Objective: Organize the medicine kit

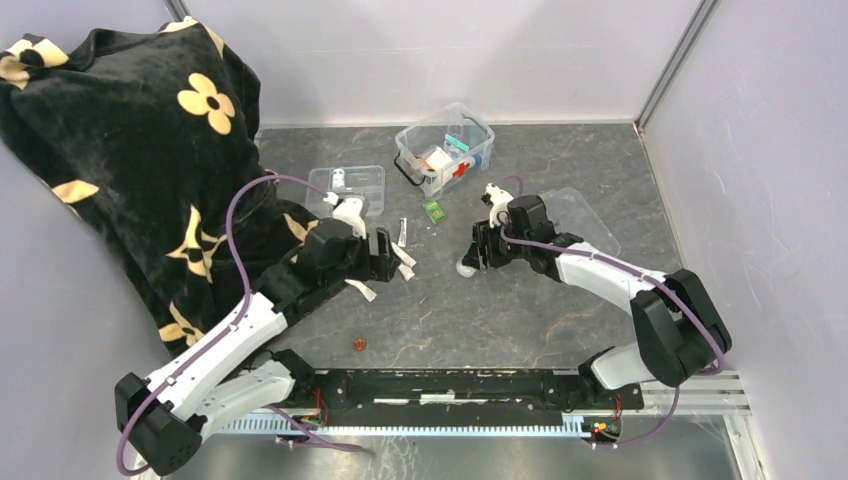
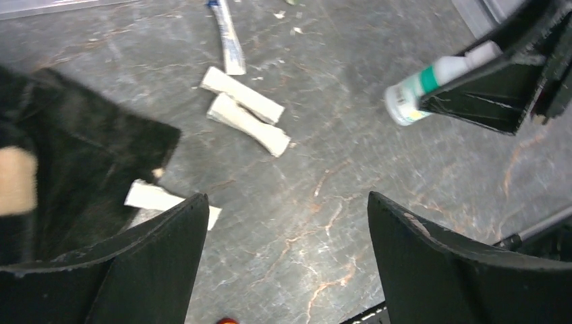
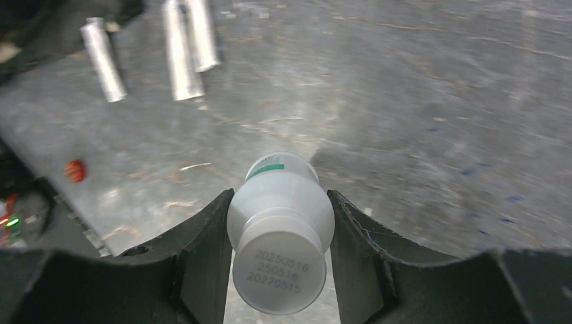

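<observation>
My right claw (image 3: 280, 202) pinches a small white bottle (image 3: 278, 236) with a green band, low over the grey table (image 1: 520, 310); whether it touches the surface, I cannot tell. My left claw (image 2: 287, 223) is spread wide and holds nothing, hovering near several white packets (image 2: 246, 115) and a thin tube (image 2: 226, 37). The medicine kit (image 1: 445, 148) sits open at the far side of the table, with some items inside. I judge much is left: bottle, packets and tube lie outside it, and a flat clear lid (image 1: 590, 220) rests apart, to its right.
</observation>
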